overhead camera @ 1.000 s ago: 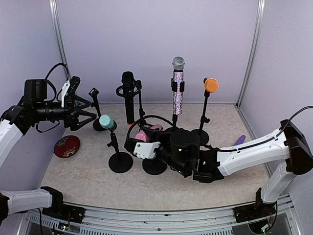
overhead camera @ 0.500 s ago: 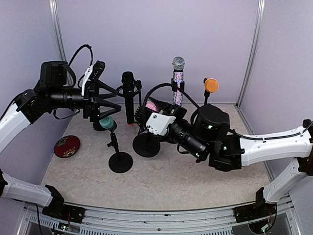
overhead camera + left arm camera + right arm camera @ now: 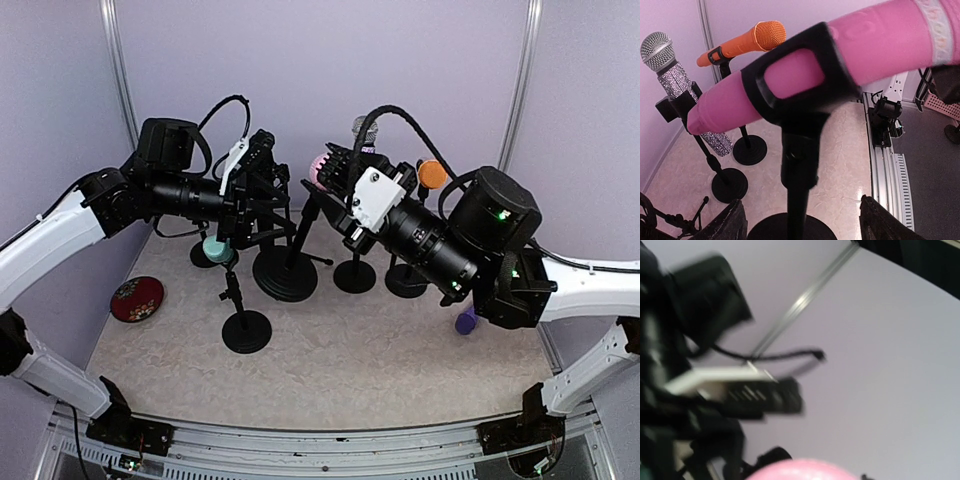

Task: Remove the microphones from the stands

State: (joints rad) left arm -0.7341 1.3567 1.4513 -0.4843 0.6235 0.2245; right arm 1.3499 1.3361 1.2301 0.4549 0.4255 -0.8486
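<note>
Left gripper [image 3: 802,207] is hanging open astride the stand pole [image 3: 799,150], directly below the pink microphone [image 3: 880,45] lying crosswise, which right gripper [image 3: 338,172] is clamping.

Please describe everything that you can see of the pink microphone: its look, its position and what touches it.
The pink microphone has a smooth, matte body, plastic by its look, with a pale patterned band near its wider end. It narrows toward the other end. It lies almost level, slightly tilted, and the black clip of its stand wraps around its middle. In the top view the right gripper is closed on it. Its head is not clearly visible.
</note>
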